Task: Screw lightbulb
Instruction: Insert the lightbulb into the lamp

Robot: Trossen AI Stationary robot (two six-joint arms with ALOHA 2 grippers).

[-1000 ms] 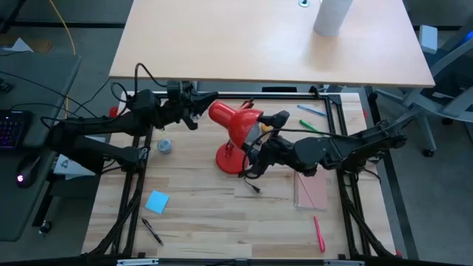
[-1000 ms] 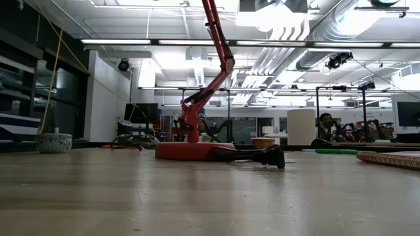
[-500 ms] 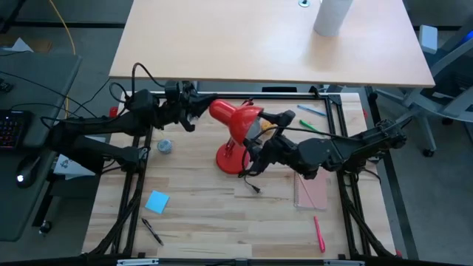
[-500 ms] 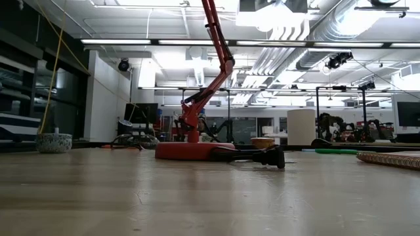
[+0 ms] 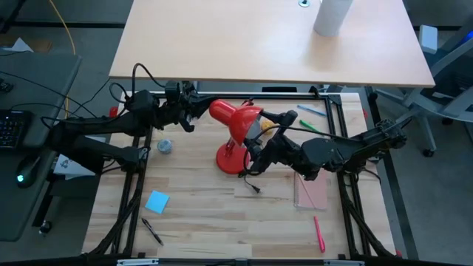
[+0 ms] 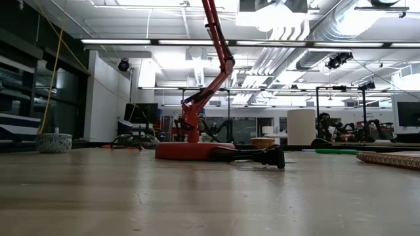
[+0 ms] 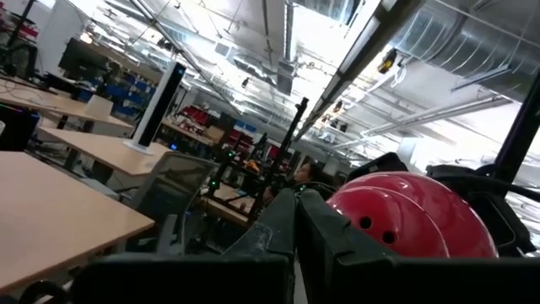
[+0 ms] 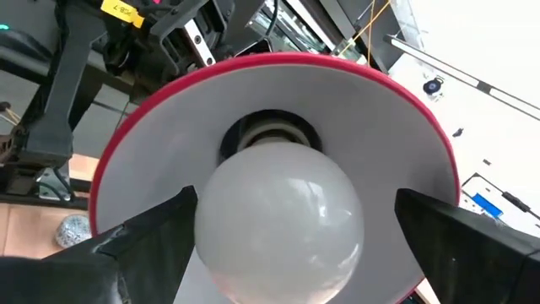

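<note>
A red desk lamp stands by its round base [image 5: 229, 159] [image 6: 193, 151] mid-table, its shade [image 5: 233, 118] [image 7: 413, 219] tipped toward the table's right. The white lightbulb [image 8: 278, 219] sits in the socket inside the shade [image 8: 422, 152]. My right gripper [image 8: 295, 203] [image 5: 264, 133] is at the shade's mouth, open, one finger on each side of the bulb. On one side, white shade shows between the bulb and the finger [image 8: 456, 236]. My left gripper [image 7: 295, 232] [image 5: 195, 111] is shut, close beside the shade's rounded back. My left gripper's shut fingers lie level right beside the shade's rounded back [image 7: 354, 221], coming from the table's left. Whether they touch it cannot be told. My right gripper's one finger [image 8: 156, 236] stands very near the bulb's side; whether it touches cannot be told.
A pink notebook [image 5: 310, 188], a red pen [image 5: 318, 233], a green marker, a blue marker, a blue note [image 5: 157, 201], a black pen [image 5: 153, 231] and a small grey ball [image 5: 164, 146] lie around. The lamp's black cord plug [image 6: 269, 156] lies near the base.
My right gripper has turned a little at the wrist at the shade's mouth, staying open and in place. The lamp and my left gripper have kept still.
</note>
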